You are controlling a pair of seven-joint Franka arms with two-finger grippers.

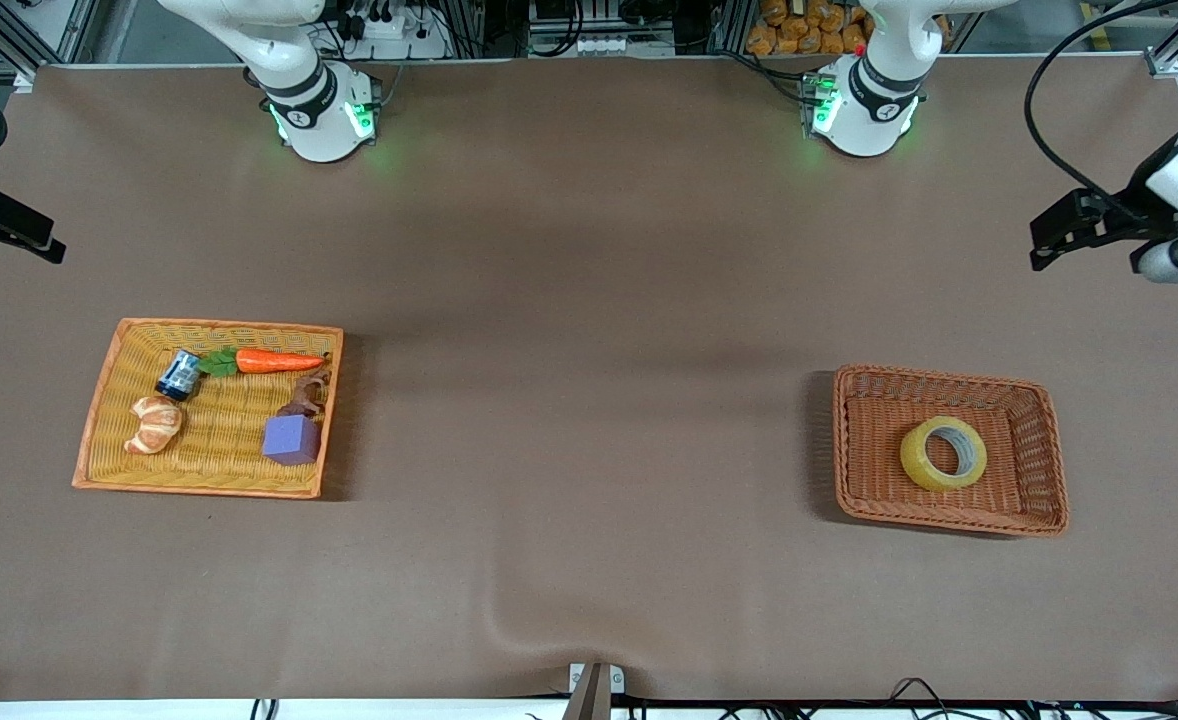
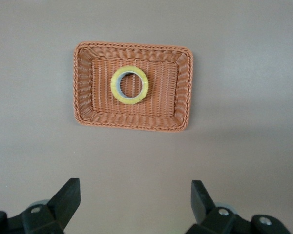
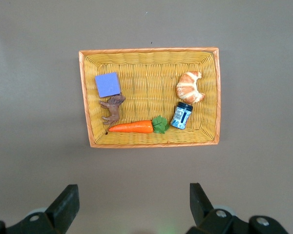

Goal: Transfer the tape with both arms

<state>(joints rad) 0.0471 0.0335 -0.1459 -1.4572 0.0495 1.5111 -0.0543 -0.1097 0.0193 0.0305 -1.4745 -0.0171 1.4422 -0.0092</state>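
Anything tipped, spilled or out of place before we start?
Only the small jar and the brown toy animal lie on their sides in the yellow basket. The tape lies flat in the brown basket. Left pincer and right pincer hover open.

Place: robotics lab
Table [image 1: 589, 300]: broad, covered in plain brown sheeting
Robot bases [image 1: 321, 115]: two, green-lit, bolted along one table edge
Frame: aluminium struts [image 1: 49, 30] and a power strip [image 1: 389, 30] past the table edge
Cabling: black cables [image 1: 1049, 110] strung past the table corner
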